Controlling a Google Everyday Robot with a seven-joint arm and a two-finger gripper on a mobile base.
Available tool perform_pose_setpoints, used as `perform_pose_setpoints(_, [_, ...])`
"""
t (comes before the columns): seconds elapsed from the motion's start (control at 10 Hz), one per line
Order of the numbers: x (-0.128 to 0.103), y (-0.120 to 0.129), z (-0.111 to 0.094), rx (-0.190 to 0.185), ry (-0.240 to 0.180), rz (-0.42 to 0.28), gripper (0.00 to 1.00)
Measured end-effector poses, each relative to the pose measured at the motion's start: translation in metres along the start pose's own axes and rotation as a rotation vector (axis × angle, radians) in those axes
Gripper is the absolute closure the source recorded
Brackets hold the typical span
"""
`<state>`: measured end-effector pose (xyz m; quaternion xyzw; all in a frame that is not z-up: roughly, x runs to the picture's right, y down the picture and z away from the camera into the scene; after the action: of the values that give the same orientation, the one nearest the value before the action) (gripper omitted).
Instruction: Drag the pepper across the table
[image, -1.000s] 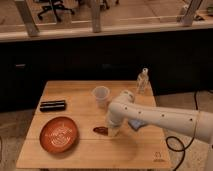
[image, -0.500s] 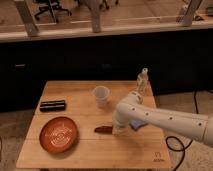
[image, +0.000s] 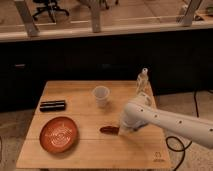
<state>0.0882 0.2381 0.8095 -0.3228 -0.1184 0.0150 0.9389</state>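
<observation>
The gripper (image: 120, 129) sits low over the table (image: 90, 150), right of centre in the frame, at the end of the white arm (image: 165, 120) that reaches in from the lower right; its tip meets the right end of the pepper (image: 108, 130), and it is holding the pepper, but the arm's bulk hides the tip, so whether it is parted or closed cannot be told. The pepper lies flat on the wood, lengthwise left to right, just right of the plate (image: 59, 135) and below the cup (image: 101, 96); compared with half a second ago it rests a little further right, and the arm's wrist has drawn slightly right with it; a second ago the pepper lay nearer the plate's edge. The orange-brown plate stays in the lower left part of the tabletop; the black bar (image: 53, 105) lies above it near the left edge; the white cup stands upright near the upper middle; a clear bottle (image: 143, 81) stands at the upper right corner of the table, behind the arm; none of these has shifted across the frames.
</observation>
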Motion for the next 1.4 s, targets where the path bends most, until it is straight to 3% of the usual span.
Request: perform_pose_setpoints(1.4, [0.023,0.0,0.0,0.005,-0.007,0.091,0.97])
